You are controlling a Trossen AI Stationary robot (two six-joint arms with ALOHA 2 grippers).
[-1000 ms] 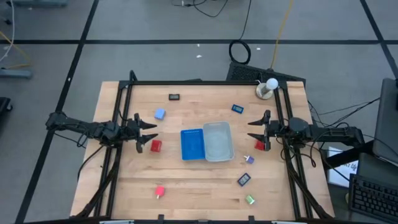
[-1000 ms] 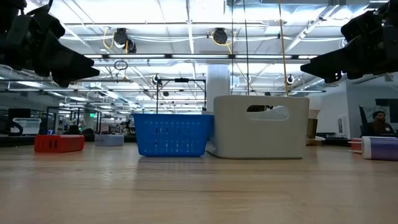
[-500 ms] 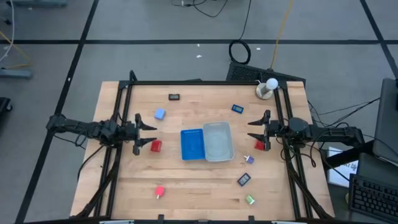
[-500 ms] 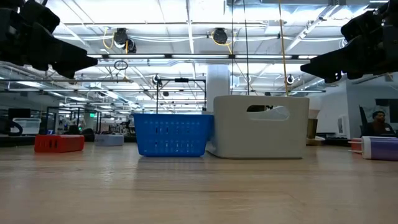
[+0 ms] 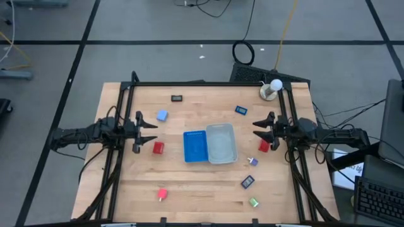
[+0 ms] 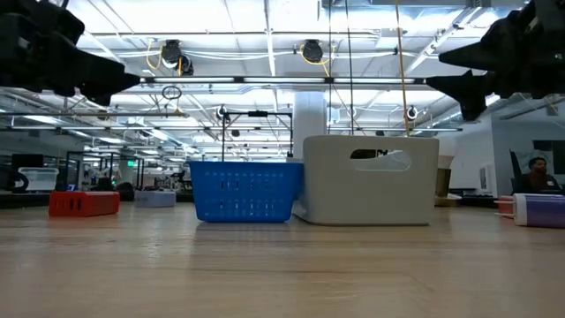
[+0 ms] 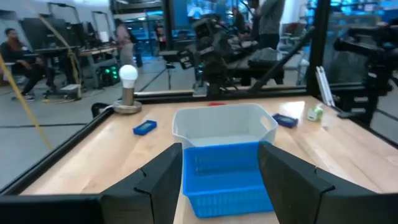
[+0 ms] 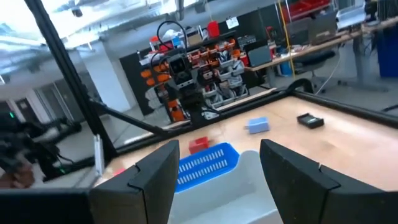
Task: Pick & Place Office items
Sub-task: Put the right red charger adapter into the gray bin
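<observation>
On the desk (image 5: 208, 183), office items lie scattered around two central trays. Left tool (image 5: 140, 132) and right tool (image 5: 265, 133) hover spread, empty. The tiny pieces could slip from a slightly misaligned pinch.

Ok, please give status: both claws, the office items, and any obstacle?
Left claw open, empty, above table's left side. Right claw open, empty, at right. Office items, like the red block, scattered on table; none visible in either tray. No obstacle.
</observation>
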